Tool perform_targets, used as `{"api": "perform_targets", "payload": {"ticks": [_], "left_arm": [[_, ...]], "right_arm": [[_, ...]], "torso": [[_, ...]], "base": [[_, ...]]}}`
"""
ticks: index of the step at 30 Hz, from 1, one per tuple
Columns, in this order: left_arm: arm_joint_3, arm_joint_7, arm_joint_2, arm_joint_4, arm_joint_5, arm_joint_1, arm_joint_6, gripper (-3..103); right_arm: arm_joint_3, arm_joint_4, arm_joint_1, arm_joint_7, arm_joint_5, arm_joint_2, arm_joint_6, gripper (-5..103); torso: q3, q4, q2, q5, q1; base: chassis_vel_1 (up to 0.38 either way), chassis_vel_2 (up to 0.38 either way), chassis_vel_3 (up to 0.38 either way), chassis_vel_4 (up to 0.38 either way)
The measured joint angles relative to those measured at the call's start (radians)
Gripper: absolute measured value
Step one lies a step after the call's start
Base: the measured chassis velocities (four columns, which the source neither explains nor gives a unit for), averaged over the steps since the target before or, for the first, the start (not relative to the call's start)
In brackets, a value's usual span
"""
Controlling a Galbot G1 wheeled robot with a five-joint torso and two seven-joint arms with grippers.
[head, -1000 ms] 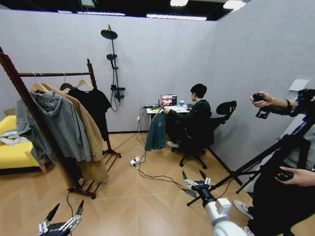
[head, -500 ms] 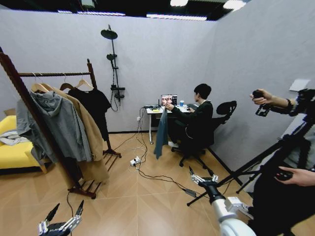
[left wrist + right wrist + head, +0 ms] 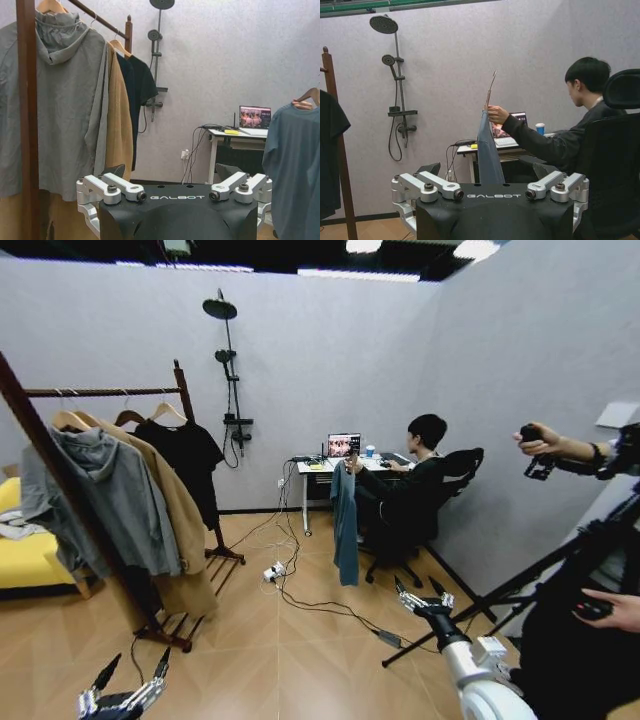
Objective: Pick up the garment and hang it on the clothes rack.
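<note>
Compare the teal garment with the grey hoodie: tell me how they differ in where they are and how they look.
The garment is blue-green and hoodless; the grey hoodie is grey, with a hood slumped at its neck. The garment hangs from a hanger held up in a seated person's hand by the desk; the grey hoodie hangs on the clothes rack. The garment hangs alone, while the grey hoodie has a tan coat behind it. Both are on wooden hangers, apart from either gripper.

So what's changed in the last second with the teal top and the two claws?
The whole head view has shifted, so the camera moved. The seated person's hand holds the garment out by its hanger, and it now hangs edge-on instead of broadside. The right claw sits further right and slightly higher in view, open and empty. The left claw is unchanged, low and open. The clothes rack keeps its clothes.
</note>
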Motion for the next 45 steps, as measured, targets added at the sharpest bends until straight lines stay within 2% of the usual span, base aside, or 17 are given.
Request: {"api": "perform_targets", "payload": {"ticks": [8,10,15,18,20,23,24,26,28,34,35,39,45], "left_arm": [[0.0,0.0,0.0,0.0,0.0,0.0,0.0,100],[0.0,0.0,0.0,0.0,0.0,0.0,0.0,100],[0.0,0.0,0.0,0.0,0.0,0.0,0.0,100],[0.0,0.0,0.0,0.0,0.0,0.0,0.0,100],[0.0,0.0,0.0,0.0,0.0,0.0,0.0,100],[0.0,0.0,0.0,0.0,0.0,0.0,0.0,100],[0.0,0.0,0.0,0.0,0.0,0.0,0.0,100],[0.0,0.0,0.0,0.0,0.0,0.0,0.0,100],[0.0,0.0,0.0,0.0,0.0,0.0,0.0,100],[0.0,0.0,0.0,0.0,0.0,0.0,0.0,100],[0.0,0.0,0.0,0.0,0.0,0.0,0.0,100],[0.0,0.0,0.0,0.0,0.0,0.0,0.0,100],[0.0,0.0,0.0,0.0,0.0,0.0,0.0,100]], "right_arm": [[0.008,0.002,0.012,0.003,0.002,-0.014,0.003,100],[0.022,0.018,0.02,0.023,-0.005,-0.023,-0.001,100],[0.037,0.039,0.032,0.058,0.002,-0.036,-0.018,100],[0.063,0.062,0.049,0.073,0.003,-0.054,-0.014,100],[0.075,0.067,0.061,0.077,0.004,-0.066,-0.014,100],[0.112,0.043,0.121,0.083,0.037,-0.128,-0.015,100],[0.112,0.043,0.121,0.083,0.037,-0.128,-0.015,100],[0.125,-0.029,0.205,0.082,0.077,-0.186,-0.021,100],[0.125,-0.081,0.26,0.079,0.096,-0.212,-0.024,100],[0.071,-0.207,0.395,0.045,0.134,-0.261,-0.028,100],[0.046,-0.215,0.416,0.027,0.135,-0.26,-0.027,100],[-0.008,-0.23,0.464,0.004,0.149,-0.246,-0.022,100],[-0.077,-0.294,0.567,0.027,0.203,-0.233,-0.033,100]], "torso": [[0.0,0.0,0.0,0.0004,0.0],[0.0,0.0,0.0,-0.0006,0.0],[0.0,0.0003,0.0,0.0006,0.001],[0.0,-0.0003,0.0,-0.0002,0.001],[0.0,0.0006,-0.001,0.0003,0.001],[0.0,-0.0003,-0.001,-0.0003,0.001],[0.0,-0.0003,-0.001,-0.0003,0.001],[0.0,-0.0009,0.0,-0.0001,0.0],[0.0,-0.0002,0.0,0.0001,0.0],[0.0,0.0007,0.0,0.0002,-0.001],[0.0,-0.0002,0.0,0.0003,-0.001],[0.0,-0.0002,0.0,0.0002,0.0],[0.0,0.0002,0.0,0.0,0.0]], "base": [[-0.266,0.26,0.289,-0.283],[-0.319,0.322,0.356,-0.33],[-0.325,0.334,0.328,-0.349],[-0.287,0.273,0.304,-0.278],[-0.227,0.259,0.165,-0.174],[-0.114,0.134,0.089,-0.102],[-0.086,0.108,0.051,-0.073],[-0.05,0.012,-0.059,-0.059],[0.051,-0.02,-0.076,0.009],[0.062,-0.038,-0.018,0.058],[0.0,0.0,0.0,0.0],[0.0,0.0,0.0,0.0],[0.0,0.0,0.0,0.0]]}}
